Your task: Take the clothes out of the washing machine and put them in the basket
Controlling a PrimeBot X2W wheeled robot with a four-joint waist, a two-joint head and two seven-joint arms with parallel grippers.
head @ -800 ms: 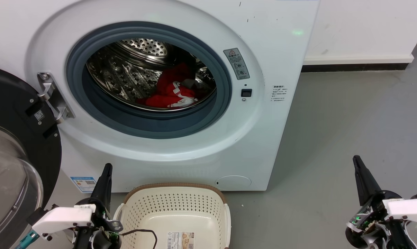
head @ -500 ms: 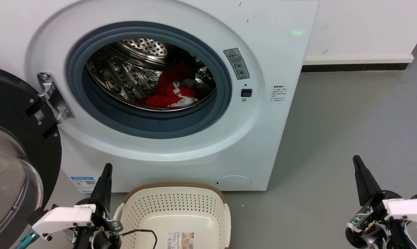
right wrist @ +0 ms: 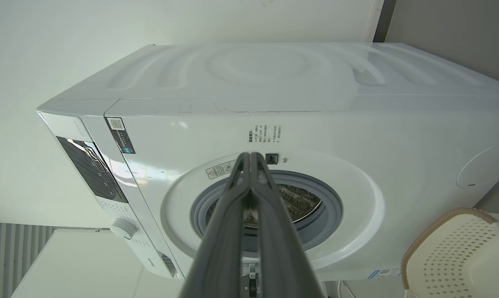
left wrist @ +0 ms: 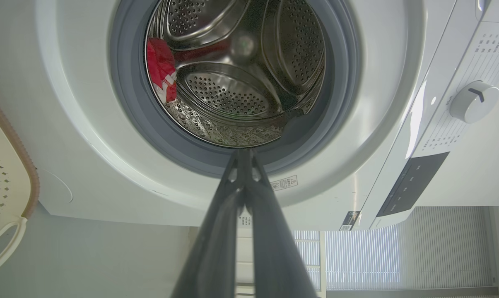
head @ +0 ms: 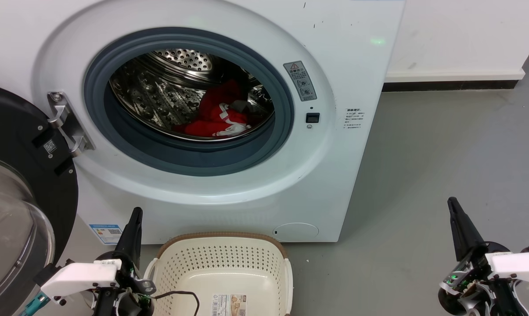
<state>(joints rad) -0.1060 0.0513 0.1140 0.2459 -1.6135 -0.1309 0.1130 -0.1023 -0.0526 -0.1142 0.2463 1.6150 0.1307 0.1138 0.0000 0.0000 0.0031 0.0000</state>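
Head view puts my left gripper (head: 136, 213) low against the front of the washing machine (head: 264, 193), near its bottom left corner. The dark fingers point up toward the round opening, with the white wrist block below them. My right gripper (head: 452, 202) is well off to the right of the washing machine, over the grey floor (head: 422, 153), fingers up and leaning a little left.

In the left wrist view my two fingers run together and the tips touch, with nothing between them. They line up with the lower edge of the grey seal (head: 194, 160). In the right wrist view that pair is pressed tip to tip as well, holding nothing, lined up with the white front just above the opening.

The clothes (head: 216, 116), red with white patches, lie on the bottom of the steel drum (head: 159, 101), toward the right side of the opening, well apart from both my grippers. The basket (head: 222, 235) stands on the floor right in front of the washing machine, below the opening and just beside my left gripper. A paper label lies on its bottom. The door (head: 18, 145) hangs open on the machine's left.

Against the earlier pictures nothing has shifted: both arms, the clothes and the basket sit where they were.
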